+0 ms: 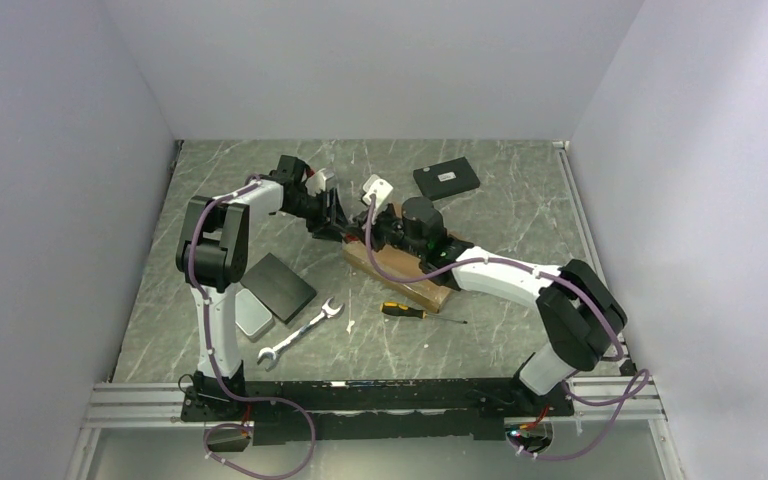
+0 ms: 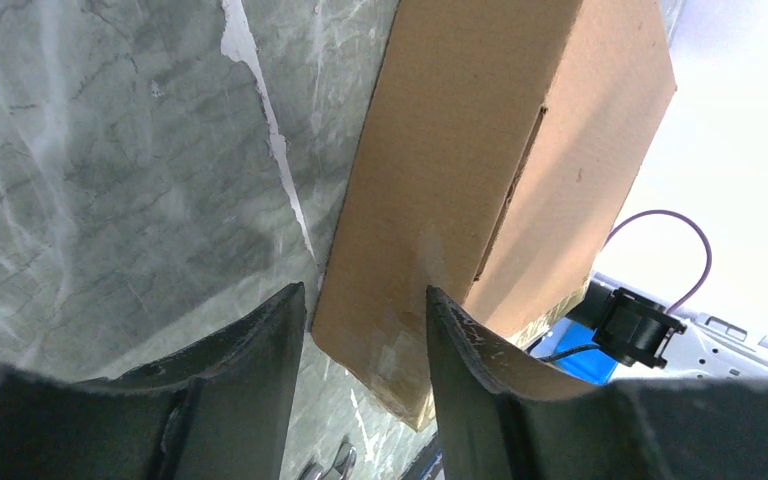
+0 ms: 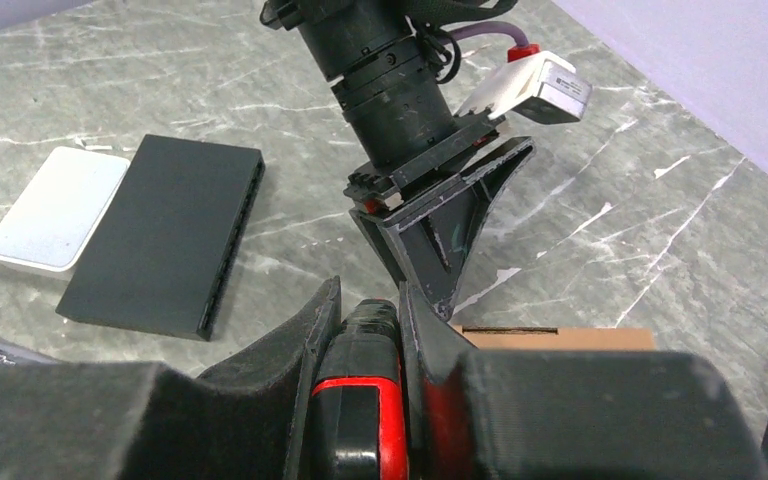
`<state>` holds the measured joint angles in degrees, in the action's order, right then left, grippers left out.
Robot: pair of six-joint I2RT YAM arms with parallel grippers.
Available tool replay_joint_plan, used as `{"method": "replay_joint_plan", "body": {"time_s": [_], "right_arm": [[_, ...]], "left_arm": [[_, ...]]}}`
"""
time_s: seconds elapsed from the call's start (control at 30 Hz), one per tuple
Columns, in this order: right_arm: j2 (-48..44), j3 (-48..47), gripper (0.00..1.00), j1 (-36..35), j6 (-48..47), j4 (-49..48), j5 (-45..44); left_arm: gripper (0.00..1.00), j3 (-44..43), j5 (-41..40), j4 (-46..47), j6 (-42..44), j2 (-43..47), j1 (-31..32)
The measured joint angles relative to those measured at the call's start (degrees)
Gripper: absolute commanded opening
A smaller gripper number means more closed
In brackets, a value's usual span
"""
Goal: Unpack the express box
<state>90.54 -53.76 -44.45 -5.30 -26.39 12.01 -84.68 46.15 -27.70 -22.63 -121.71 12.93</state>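
Note:
The express box (image 1: pixel 392 262), flat brown cardboard, lies in the middle of the table under both grippers. In the left wrist view its near corner (image 2: pixel 480 150) sits between my left gripper's (image 2: pixel 363 292) spread fingers; the lid seam shows along its side. My left gripper (image 1: pixel 335 225) is open at the box's far left end. My right gripper (image 3: pixel 370 300) is shut on a black and red tool handle (image 3: pixel 365 380), and hovers over the box's far end (image 1: pixel 380 235), close to the left gripper (image 3: pixel 440 230). A strip of the box (image 3: pixel 560 338) shows beside it.
A dark grey slab (image 1: pixel 280 287) lies beside a white flat case (image 1: pixel 250 312) at the left. A wrench (image 1: pixel 300 335) and a yellow-handled screwdriver (image 1: pixel 405 311) lie in front of the box. A small black labelled box (image 1: pixel 446 179) sits at the back right.

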Motion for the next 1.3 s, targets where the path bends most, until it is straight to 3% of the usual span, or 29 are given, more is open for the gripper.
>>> {"method": "replay_joint_plan", "body": {"time_s": [0.73, 1.13, 1.2, 1.3], "right_arm": [[-7.5, 2.5, 0.00, 1.2, 2.7, 0.2, -6.1], [-9.7, 4.7, 0.00, 3.9, 4.4, 0.3, -4.5], [-9.5, 4.7, 0.00, 3.9, 4.5, 0.3, -2.4], [-8.8, 4.6, 0.00, 3.6, 5.2, 0.2, 0.1]], "left_arm": [[0.70, -0.2, -1.7, -1.7, 2.5, 1.3, 0.0], [0.80, -0.2, -1.6, -2.1, 3.5, 2.8, 0.0], [0.79, -0.1, -1.2, -2.1, 3.5, 3.4, 0.2], [0.65, 0.0, -1.1, -2.1, 3.5, 4.4, 0.6]]}}
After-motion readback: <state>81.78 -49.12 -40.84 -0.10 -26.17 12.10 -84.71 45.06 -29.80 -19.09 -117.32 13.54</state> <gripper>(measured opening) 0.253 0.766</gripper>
